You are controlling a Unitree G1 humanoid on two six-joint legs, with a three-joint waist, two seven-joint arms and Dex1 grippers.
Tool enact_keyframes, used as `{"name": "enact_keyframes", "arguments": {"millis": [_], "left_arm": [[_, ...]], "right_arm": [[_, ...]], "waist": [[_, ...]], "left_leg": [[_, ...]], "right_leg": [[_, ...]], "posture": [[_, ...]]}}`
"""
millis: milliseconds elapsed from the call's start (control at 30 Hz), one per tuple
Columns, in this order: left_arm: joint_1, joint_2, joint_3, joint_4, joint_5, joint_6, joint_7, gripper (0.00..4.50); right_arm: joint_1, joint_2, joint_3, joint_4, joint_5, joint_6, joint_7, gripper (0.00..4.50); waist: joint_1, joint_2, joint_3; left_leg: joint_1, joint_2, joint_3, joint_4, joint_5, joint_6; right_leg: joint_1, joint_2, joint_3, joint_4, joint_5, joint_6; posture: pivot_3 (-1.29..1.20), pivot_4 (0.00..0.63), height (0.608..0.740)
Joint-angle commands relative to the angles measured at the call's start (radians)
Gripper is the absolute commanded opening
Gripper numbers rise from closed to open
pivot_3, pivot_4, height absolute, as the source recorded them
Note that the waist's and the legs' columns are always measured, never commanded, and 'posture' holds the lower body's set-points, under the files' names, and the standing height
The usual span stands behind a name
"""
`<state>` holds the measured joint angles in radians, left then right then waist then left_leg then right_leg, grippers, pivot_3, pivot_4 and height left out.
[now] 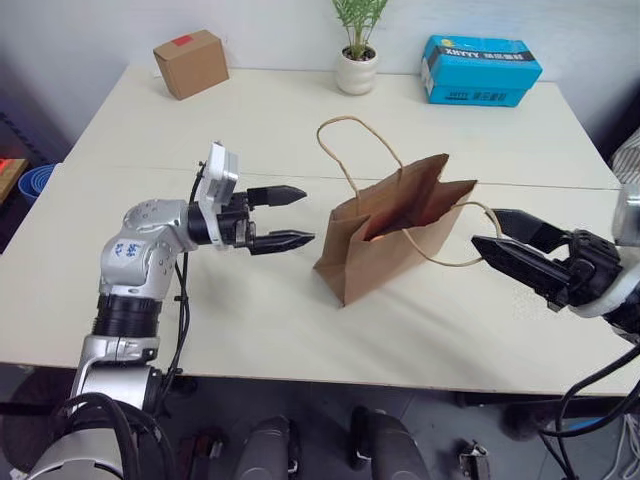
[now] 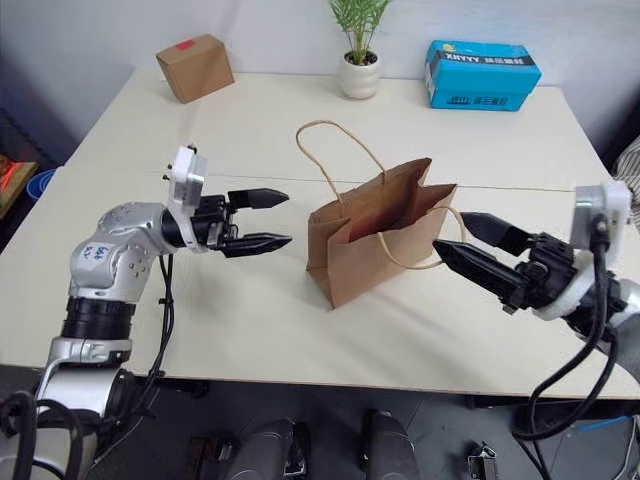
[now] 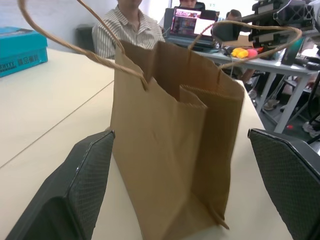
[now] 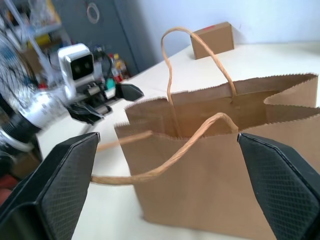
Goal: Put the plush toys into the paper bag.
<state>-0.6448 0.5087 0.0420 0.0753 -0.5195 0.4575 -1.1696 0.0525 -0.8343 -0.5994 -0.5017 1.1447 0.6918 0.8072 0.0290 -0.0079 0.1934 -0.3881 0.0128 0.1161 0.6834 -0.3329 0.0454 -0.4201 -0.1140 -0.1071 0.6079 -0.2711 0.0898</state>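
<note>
A pale bench (image 1: 300, 320) carries the bag (image 1: 385, 235), upright with its mouth open, a box (image 1: 190, 62), a plant (image 1: 357, 45) and a blue carton (image 1: 480, 70) well behind it. The left tool (image 1: 295, 215) hangs just left of the bag, jaws wide and empty. The right tool (image 1: 500, 240) sits just right of it, also wide and empty, by a twine handle (image 1: 450, 262).

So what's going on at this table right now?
A two-armed robot is working at a paper bag that stands upright and open on the table. The left gripper and right gripper flank it, both open and empty. No toy lies on the table; something reddish shows inside the bag.
</note>
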Motion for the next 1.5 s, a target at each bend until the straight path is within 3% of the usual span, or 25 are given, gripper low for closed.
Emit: {"name": "enact_keyframes", "arguments": {"millis": [33, 367, 600, 700, 933, 1100, 1200, 1367, 1500], "left_arm": [[0.055, -0.039, 0.001, -0.127, -0.024, -0.003, 0.073, 4.47], [0.15, -0.176, -0.056, -0.235, 0.003, -0.016, 0.256, 4.47], [0.143, -0.257, -0.105, -0.214, 0.067, -0.045, 0.379, 4.47], [0.142, -0.287, -0.13, -0.207, 0.087, -0.059, 0.403, 3.94], [0.104, -0.298, -0.176, -0.12, 0.188, -0.125, 0.451, 1.68], [0.049, -0.262, -0.18, -0.046, 0.177, -0.187, 0.33, 0.14], [-0.03, -0.234, -0.161, 0.061, 0.127, -0.224, 0.171, 0.06], [-0.185, -0.147, -0.176, 0.278, 0.063, -0.236, -0.233, 0.06], [-0.264, -0.128, -0.183, 0.465, 0.121, -0.35, -0.363, 0.06]], "right_arm": [[0.085, 0.018, -0.009, -0.017, -0.173, -0.163, 0.145, 4.5], [0.147, 0.073, -0.059, -0.018, -0.161, -0.219, 0.163, 4.5], [0.191, 0.097, -0.043, -0.022, -0.372, -0.435, 0.226, 4.5], [0.198, 0.132, -0.04, -0.008, -0.45, -0.55, 0.241, 4.5], [0.212, 0.195, -0.015, -0.021, -0.536, -0.713, 0.236, 4.5], [0.279, 0.219, -0.016, -0.061, -0.522, -0.728, 0.224, 4.5], [0.309, 0.215, -0.023, -0.081, -0.502, -0.726, 0.22, 4.5], [0.346, 0.183, -0.047, -0.138, -0.44, -0.686, 0.219, 4.5], [0.378, 0.163, -0.065, -0.149, -0.419, -0.672, 0.228, 4.5]], "waist": [[0.002, 0.0, 0.0], [-0.003, 0.0, 0.0], [0.0, 0.0, 0.0], [-0.001, 0.0, 0.0], [-0.002, 0.0, 0.0], [-0.001, 0.0, 0.0], [-0.002, 0.0, 0.0], [-0.005, 0.0, 0.0], [-0.004, 0.0, 0.0]], "left_leg": [[0.0, 0.0, 0.0, 0.0, 0.0, 0.0], [0.011, 0.002, 0.0, -0.001, -0.001, -0.001], [0.012, 0.002, 0.001, -0.001, -0.001, -0.001], [0.012, 0.002, 0.001, -0.001, -0.001, -0.001], [0.014, 0.002, 0.002, -0.001, -0.001, -0.001], [0.013, 0.002, 0.002, -0.001, -0.001, -0.001], [0.013, 0.002, 0.003, -0.001, -0.001, -0.001], [0.014, 0.002, 0.003, -0.001, -0.001, -0.001], [0.014, 0.002, 0.003, -0.001, -0.001, -0.002]], "right_leg": [[0.0, 0.0, 0.0, 0.0, 0.0, 0.0], [0.01, -0.004, 0.002, -0.007, 0.003, -0.001], [0.011, -0.003, 0.003, -0.006, 0.003, -0.002], [0.01, -0.002, 0.003, -0.005, 0.003, -0.002], [0.011, -0.002, 0.003, -0.005, 0.003, -0.002], [0.011, -0.002, 0.003, -0.003, 0.003, -0.002], [0.01, -0.002, 0.003, -0.004, 0.003, -0.002], [0.01, -0.001, 0.0, -0.003, 0.002, -0.003], [0.01, 0.0, -0.002, -0.002, 0.002, -0.004]], "posture": [[0.0, 0.15, 0.74], [0.0, 0.15, 0.74], [0.0, 0.15, 0.74], [0.0, 0.15, 0.74], [0.0, 0.15, 0.74], [0.0, 0.15, 0.74], [0.0, 0.15, 0.74], [0.0, 0.15, 0.74], [0.0, 0.15, 0.74]]}}
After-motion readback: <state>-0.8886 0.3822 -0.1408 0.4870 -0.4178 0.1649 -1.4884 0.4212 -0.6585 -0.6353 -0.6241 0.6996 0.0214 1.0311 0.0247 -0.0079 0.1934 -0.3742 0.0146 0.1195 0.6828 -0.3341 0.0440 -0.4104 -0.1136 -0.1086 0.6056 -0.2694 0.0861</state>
